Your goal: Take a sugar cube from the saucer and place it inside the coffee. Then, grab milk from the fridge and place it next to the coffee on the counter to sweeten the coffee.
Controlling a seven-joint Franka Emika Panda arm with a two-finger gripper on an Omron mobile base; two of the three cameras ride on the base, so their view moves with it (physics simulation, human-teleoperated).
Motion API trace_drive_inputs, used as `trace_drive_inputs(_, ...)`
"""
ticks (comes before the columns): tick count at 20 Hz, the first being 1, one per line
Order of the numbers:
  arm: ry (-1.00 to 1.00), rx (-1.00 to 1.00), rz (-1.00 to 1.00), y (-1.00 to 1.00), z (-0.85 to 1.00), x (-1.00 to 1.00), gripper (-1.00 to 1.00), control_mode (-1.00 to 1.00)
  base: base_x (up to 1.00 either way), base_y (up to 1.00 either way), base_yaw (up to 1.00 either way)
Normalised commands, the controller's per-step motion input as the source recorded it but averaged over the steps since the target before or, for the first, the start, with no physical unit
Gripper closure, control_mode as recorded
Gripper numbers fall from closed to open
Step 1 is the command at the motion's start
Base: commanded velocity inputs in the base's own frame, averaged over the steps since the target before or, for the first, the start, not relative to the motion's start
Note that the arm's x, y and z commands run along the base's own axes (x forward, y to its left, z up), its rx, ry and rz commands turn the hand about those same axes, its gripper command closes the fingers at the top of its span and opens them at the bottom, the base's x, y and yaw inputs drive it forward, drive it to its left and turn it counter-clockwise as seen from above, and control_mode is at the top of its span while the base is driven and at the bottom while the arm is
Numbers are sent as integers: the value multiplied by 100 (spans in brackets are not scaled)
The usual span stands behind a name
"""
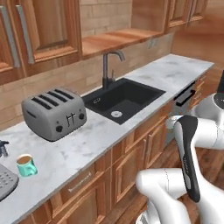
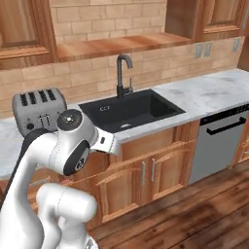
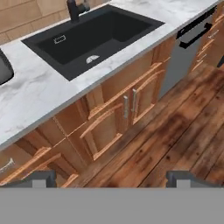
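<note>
A: What takes up the most room?
B: The tabletop (image 1: 100, 140), white marble with grey veins, running along the brick wall over wooden cabinets (image 3: 118, 113). A black sink (image 1: 124, 98) with a dark tap (image 1: 107, 65) is set into it, and a grey dishwasher (image 2: 221, 141) stands to its right.

A: And the smaller things?
B: A grey four-slot toaster (image 1: 54, 113) sits left of the sink. The coffee (image 1: 26, 165), a teal mug with brown liquid, stands on the tabletop left of the toaster, near the front edge.

A: The tool?
B: The tool (image 3: 112, 178) points down at the cabinets and wooden floor (image 3: 183, 135), its fingers (image 3: 40, 178) spread wide apart, holding nothing.
</note>
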Motion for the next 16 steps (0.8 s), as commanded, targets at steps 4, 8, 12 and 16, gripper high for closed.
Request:
trace_drive_inputs(4,0,0,0,0,0,0,-100,100,0,-76,-62)
trace_drive_inputs(8,0,0,0,0,0,0,-100,100,1,-71,-55)
trace_drive_inputs(12,0,0,0,0,0,0,-100,100,29,-75,-47)
trace_drive_inputs(16,0,0,0,0,0,0,-100,100,89,-77,-36)
